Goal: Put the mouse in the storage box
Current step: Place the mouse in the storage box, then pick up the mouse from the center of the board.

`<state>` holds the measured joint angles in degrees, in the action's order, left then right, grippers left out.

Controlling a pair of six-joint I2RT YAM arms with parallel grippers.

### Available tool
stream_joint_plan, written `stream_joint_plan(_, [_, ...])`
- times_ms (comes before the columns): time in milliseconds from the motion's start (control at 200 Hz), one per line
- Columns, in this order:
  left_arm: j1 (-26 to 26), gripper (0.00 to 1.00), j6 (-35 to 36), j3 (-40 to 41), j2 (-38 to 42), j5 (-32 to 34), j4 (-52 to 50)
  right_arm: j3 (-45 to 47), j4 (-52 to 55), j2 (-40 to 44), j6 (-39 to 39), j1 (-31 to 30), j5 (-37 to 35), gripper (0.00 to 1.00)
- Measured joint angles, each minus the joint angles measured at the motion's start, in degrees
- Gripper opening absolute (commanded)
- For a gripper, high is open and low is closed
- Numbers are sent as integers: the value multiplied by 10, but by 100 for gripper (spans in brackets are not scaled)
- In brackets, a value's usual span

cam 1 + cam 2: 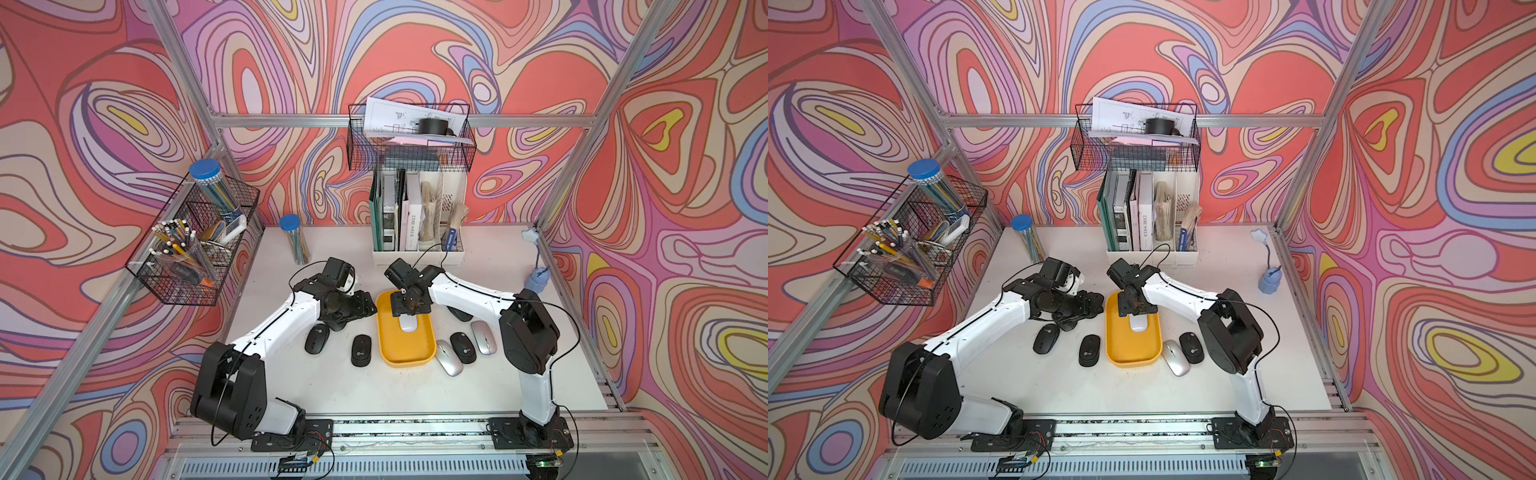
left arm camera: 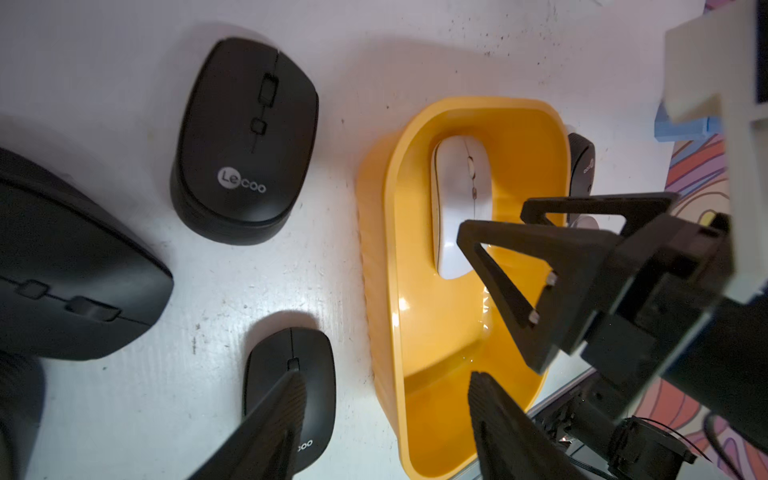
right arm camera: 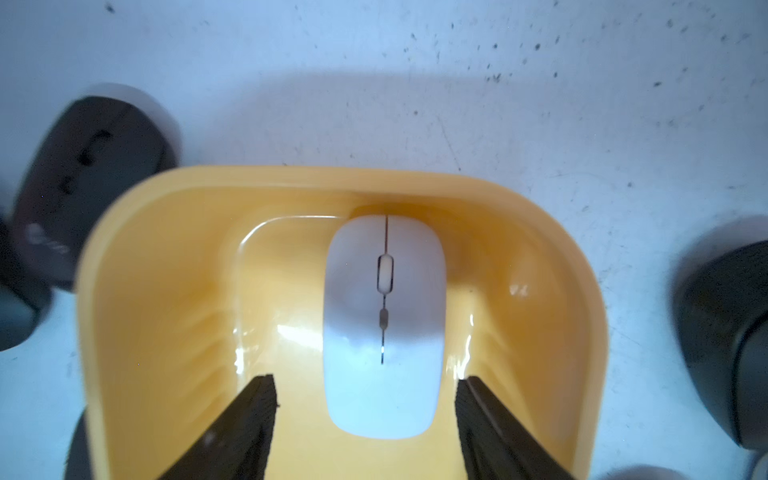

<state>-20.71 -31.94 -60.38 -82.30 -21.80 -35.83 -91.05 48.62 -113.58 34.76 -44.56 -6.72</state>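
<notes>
The yellow storage box point(image 1: 405, 361) point(image 1: 1133, 362) stands mid-table. A white mouse point(image 1: 408, 323) point(image 1: 1138, 323) point(image 3: 384, 324) lies flat inside it toward the far end. My right gripper point(image 1: 409, 311) point(image 3: 366, 379) hangs over that mouse, open, with a gap showing on each side between its fingers and the mouse. My left gripper point(image 1: 368, 311) point(image 2: 386, 374) is open just left of the box's far corner and holds nothing. One of its fingers is over a black mouse point(image 2: 291, 382), the other over the box point(image 2: 440, 324).
Black mice point(image 1: 317, 338) point(image 1: 360, 350) lie left of the box. A black mouse point(image 1: 463, 348) and silver ones point(image 1: 449, 357) point(image 1: 483, 337) lie to its right. A white file organizer point(image 1: 417, 232) and a blue-capped tube point(image 1: 294, 239) stand behind. Wire baskets point(image 1: 195, 241) point(image 1: 409, 137) hang on the frame.
</notes>
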Motion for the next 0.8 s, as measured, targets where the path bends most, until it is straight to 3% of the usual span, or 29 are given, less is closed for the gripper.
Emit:
stream_joint_plan(265, [1, 75, 97, -161, -84, 115, -118, 3, 7, 79, -22, -7, 2, 73])
stream_joint_plan(561, [31, 76, 170, -207, -151, 162, -165, 123, -82, 200, -87, -7, 82, 80])
stream_joint_plan(796, [33, 76, 207, -221, -173, 155, -172, 160, -126, 211, -111, -7, 128, 82])
